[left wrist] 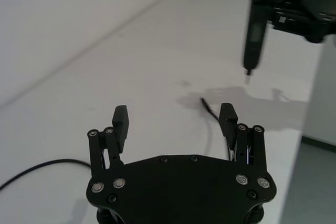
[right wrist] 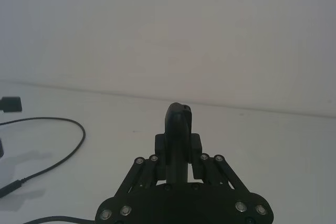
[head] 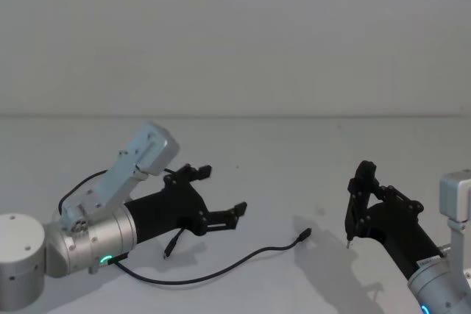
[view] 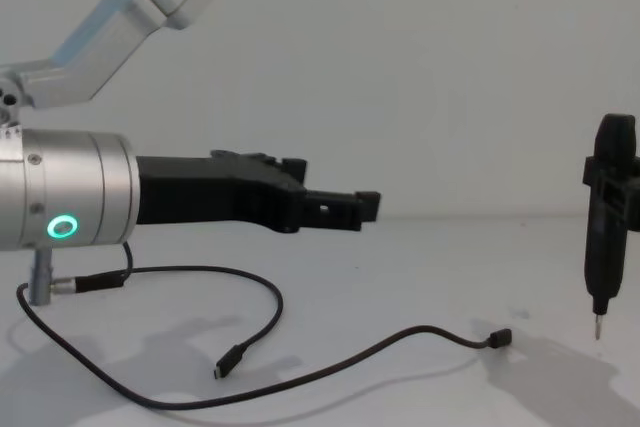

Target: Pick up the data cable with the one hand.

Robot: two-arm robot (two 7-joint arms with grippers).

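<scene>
The data cable (head: 221,273) lies loose on the white table, a thin black line curving from under my left wrist to a plug (head: 304,236) at mid-table. Its other plug (view: 230,359) rests below my left gripper. My left gripper (head: 221,190), black on a silver wrist with a green ring (view: 64,226), hovers open above the cable, touching nothing; the left wrist view shows its spread fingers (left wrist: 121,121) with the cable (left wrist: 209,113) beyond. My right gripper (head: 360,204) is at the right, shut on a black pen-like tool (view: 610,217) held tip down above the table.
The white table (head: 257,152) runs back to a plain white wall. Its right edge (left wrist: 310,103) is in the left wrist view, near the tool. Part of the cable (right wrist: 73,145) loops on the table beside my left arm.
</scene>
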